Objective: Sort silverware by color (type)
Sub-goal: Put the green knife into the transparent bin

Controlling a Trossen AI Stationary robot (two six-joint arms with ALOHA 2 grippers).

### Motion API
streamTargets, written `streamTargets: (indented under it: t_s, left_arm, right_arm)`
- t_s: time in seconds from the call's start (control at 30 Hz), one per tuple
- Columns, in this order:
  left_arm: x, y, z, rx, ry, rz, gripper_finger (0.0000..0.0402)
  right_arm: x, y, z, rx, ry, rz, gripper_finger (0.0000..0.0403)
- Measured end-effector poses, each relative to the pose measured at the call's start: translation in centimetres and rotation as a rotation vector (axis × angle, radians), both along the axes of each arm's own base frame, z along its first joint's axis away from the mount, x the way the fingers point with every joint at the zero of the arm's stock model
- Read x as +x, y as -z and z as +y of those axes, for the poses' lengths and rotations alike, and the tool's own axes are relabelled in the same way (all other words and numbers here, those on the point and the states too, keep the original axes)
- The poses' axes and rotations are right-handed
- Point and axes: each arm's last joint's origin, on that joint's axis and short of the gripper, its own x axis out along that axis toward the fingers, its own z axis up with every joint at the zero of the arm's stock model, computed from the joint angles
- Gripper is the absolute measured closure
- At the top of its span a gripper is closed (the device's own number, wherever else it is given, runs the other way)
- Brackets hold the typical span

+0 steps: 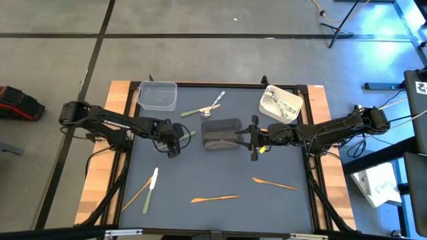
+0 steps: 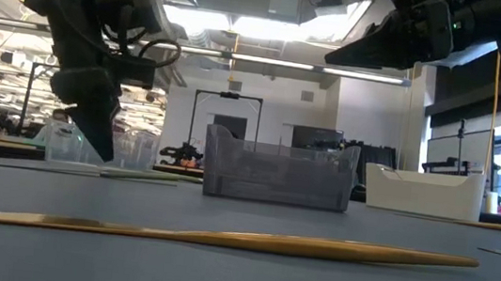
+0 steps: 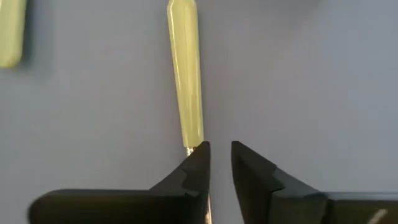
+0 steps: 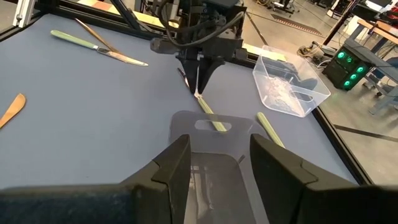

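The left gripper [image 1: 175, 148] stands low over the dark worktop [image 1: 220, 180], just to the left of the dark grey container [image 1: 221, 133] in the middle. Its jaws are spread only a little, with a narrow gap between them. In the left wrist view an olive-green utensil [image 3: 185, 74] lies on the worktop with its thin metal end at the tip of one finger [image 3: 198, 163]; whether the jaws pinch it or only touch it, I cannot tell. A second green piece [image 3: 11, 31] lies near, at the edge of that view.

The right gripper [image 1: 254, 141] waits at the right side of the dark grey container, with its jaws partly open and nothing between them.

Other things stand around. A clear container [image 1: 158, 95] is at the back left of the worktop, and a white container [image 1: 281, 102] with silver utensils inside is at the back right. Between them lie a green-handled utensil [image 1: 193, 111] and a silver spoon [image 1: 212, 105], crossing each other. At the front left there is a green and white knife [image 1: 149, 191] beside an orange utensil [image 1: 137, 195]. Two more orange utensils [image 1: 215, 198] [image 1: 275, 183] lie at the front middle and front right, well apart from both grippers.
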Motion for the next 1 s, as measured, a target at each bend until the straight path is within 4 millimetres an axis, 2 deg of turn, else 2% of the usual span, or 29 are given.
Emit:
streamTargets:
  t_s: [0.27,0.5,0.77,1.0]
  left_arm:
    - [-0.9,0.1,0.1,-0.010,-0.082,0.067,0.0272]
    - [-1.0,2.0,0.1,-0.013,-0.073,0.082,0.0261]
    - [-0.9,2.6,0.2,0.038,-0.039,0.103,0.0273]
    - [-0.9,2.6,0.4,0.127,-0.052,0.106,0.0338]
  right_arm:
    - [0.0,0.0,0.0,0.000,0.000,0.003,0.0249]
    - [0.0,0.0,0.0,0.004,0.001,0.000,0.0249]
    - [0.0,0.0,0.0,0.004,0.001,-0.001,0.0249]
    - [0.0,0.0,0.0,0.004,0.001,-0.001,0.0249]
